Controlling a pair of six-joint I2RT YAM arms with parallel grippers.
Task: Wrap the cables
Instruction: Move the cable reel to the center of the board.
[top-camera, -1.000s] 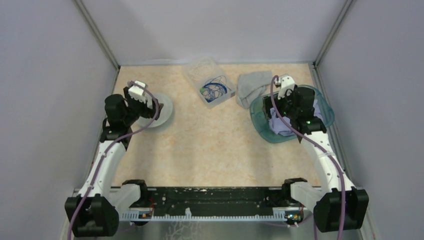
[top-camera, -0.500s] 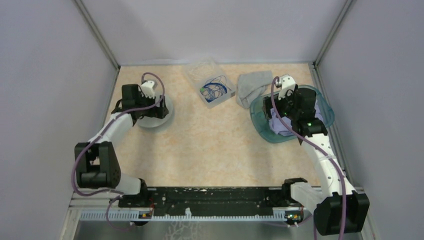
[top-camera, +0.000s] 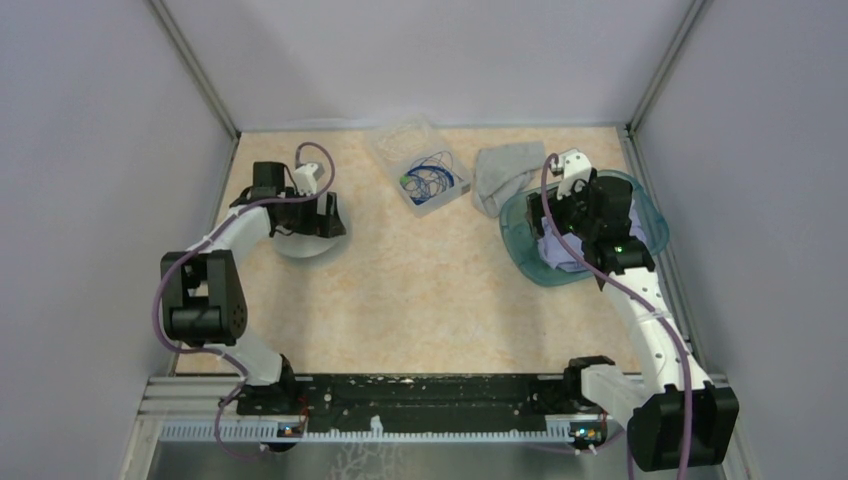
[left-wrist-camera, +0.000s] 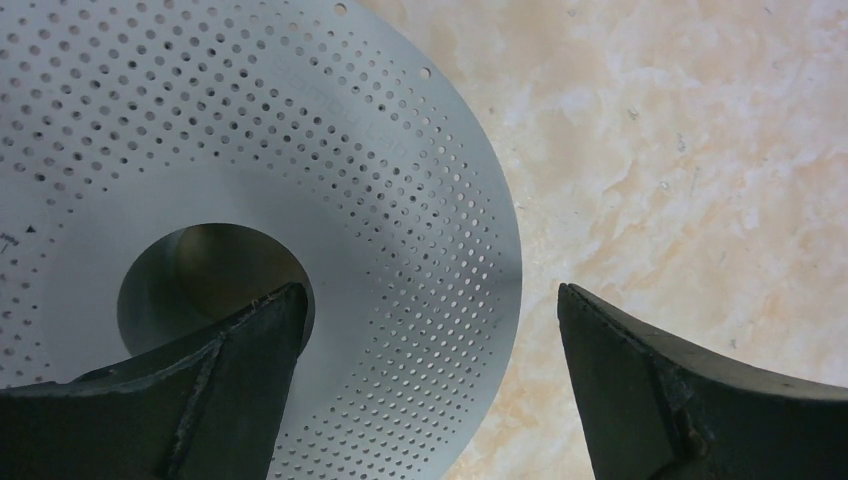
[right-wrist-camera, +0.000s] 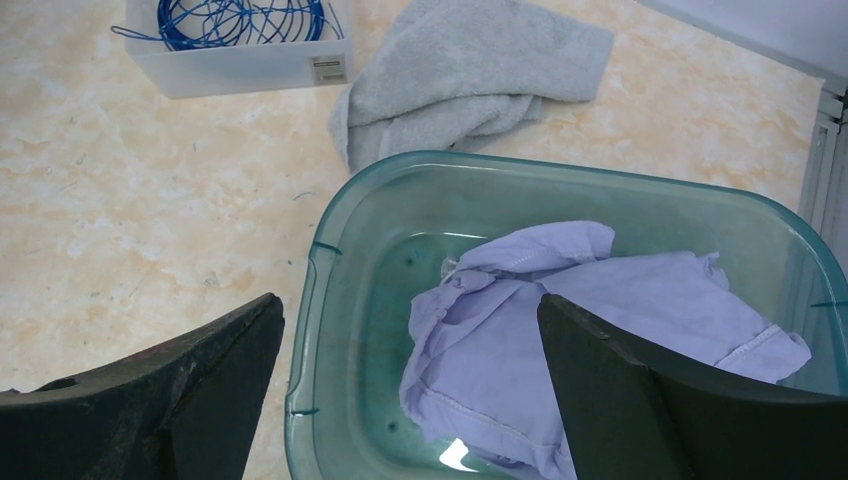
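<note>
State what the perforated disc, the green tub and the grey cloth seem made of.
The perforated disc: pale grey, smooth matte; metal or plastic, unclear. The green tub: translucent glossy plastic, see-through walls. The grey cloth: soft terry-like fabric, fuzzy folds.

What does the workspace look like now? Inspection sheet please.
Surface: beige marbled table, no spills seen.
Job's things: perforated grey spool far left; wire to wrap, blue, in clear box.
Clutter: grey towel, teal tub holding lilac garment.
Grippers: left gripper over spool, jaws open; right gripper over tub, jaws open.
Cables: purple cords along both arms.
Surroundings: grey walls, metal rail at near edge.
</note>
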